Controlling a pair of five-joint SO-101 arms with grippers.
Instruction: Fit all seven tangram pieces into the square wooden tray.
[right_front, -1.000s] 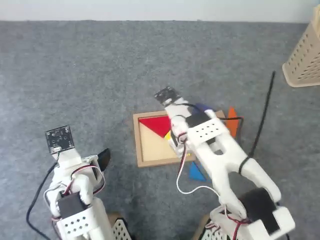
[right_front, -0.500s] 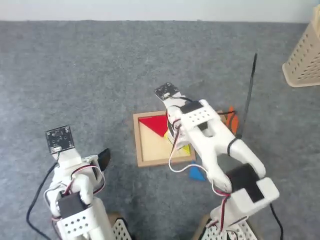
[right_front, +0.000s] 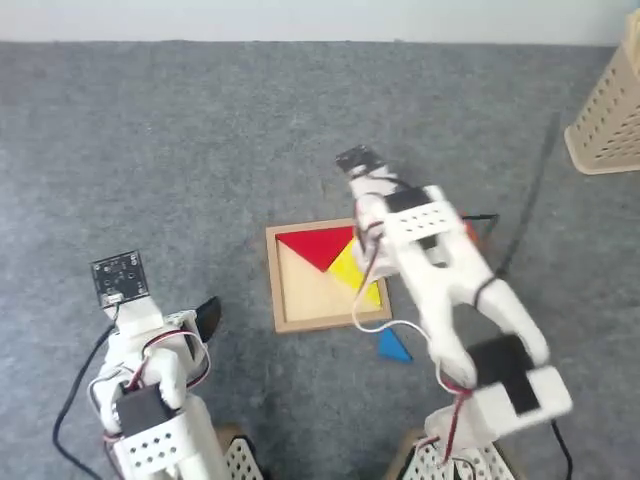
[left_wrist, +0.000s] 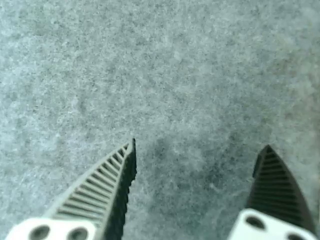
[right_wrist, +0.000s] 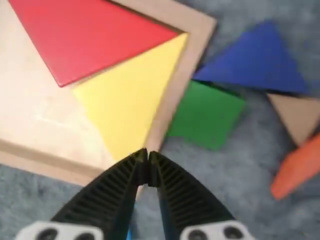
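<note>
Yellow triangle (right_wrist: 127, 100) in tray (right_wrist: 191, 55) | right gripper (right_wrist: 148, 151) closed at its corner

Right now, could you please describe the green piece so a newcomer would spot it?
Find the square wooden tray on the grey carpet. Outside its rim, beside the yellow triangle, lies the green piece: four-sided, unlike the blue triangle and tan triangle near it.

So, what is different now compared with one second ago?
The right gripper, shut and empty, swung from over the tray toward its right edge, uncovering the yellow triangle beside the red triangle. The left gripper and light blue triangle stayed put.
</note>
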